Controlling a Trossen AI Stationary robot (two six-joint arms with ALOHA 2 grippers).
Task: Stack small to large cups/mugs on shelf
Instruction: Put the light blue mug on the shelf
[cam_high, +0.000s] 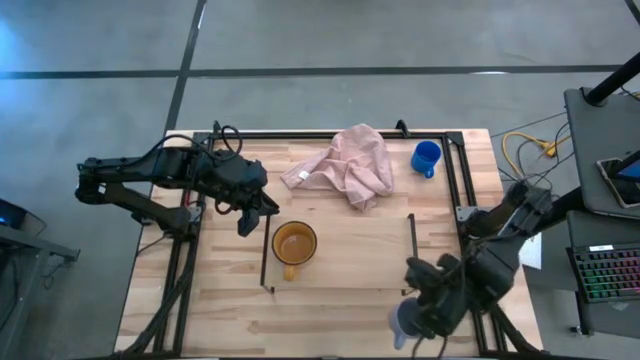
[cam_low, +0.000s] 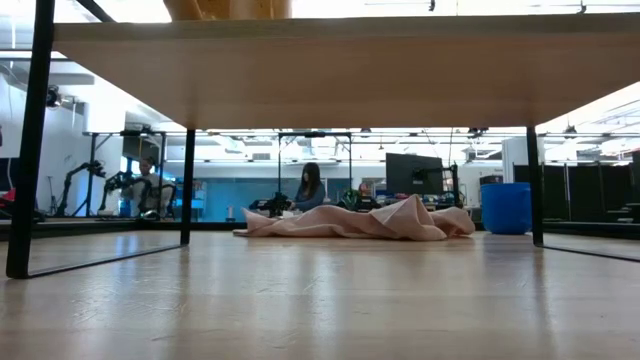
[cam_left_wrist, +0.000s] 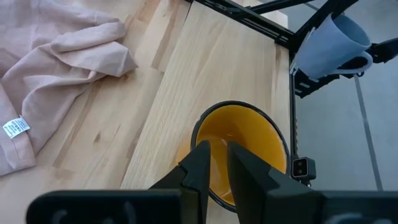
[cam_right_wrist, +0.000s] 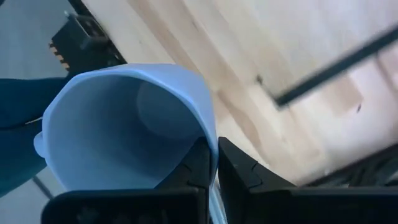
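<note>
The yellow-orange mug (cam_high: 294, 243) (cam_left_wrist: 239, 149) stands upright on the shelf (cam_high: 350, 265), near its left rail. My left gripper (cam_high: 255, 212) (cam_left_wrist: 215, 155) hovers just left of that rail with its fingers nearly together, touching nothing. The blue mug (cam_high: 426, 158) (cam_low: 505, 207) stands on the table by the far right corner. My right gripper (cam_high: 425, 310) (cam_right_wrist: 213, 163) is shut on the grey mug (cam_high: 403, 322) (cam_left_wrist: 333, 38) (cam_right_wrist: 124, 124) at the table's near edge, in front of the shelf's right end. My right gripper pinches the grey mug's wall at the rim (cam_right_wrist: 208, 134), one finger inside the hollow and one outside. The mug is lifted clear of the table and tilted, its mouth toward the wrist camera and its handle (cam_left_wrist: 360, 62) sticking out sideways.
A crumpled pink cloth (cam_high: 345, 165) (cam_low: 350, 222) lies on the table beyond the shelf, left of the blue mug. The shelf stands raised on thin black rails (cam_high: 411, 250) at both short ends. Black frame bars (cam_high: 455, 180) run along the table's edges. People sit in the room behind.
</note>
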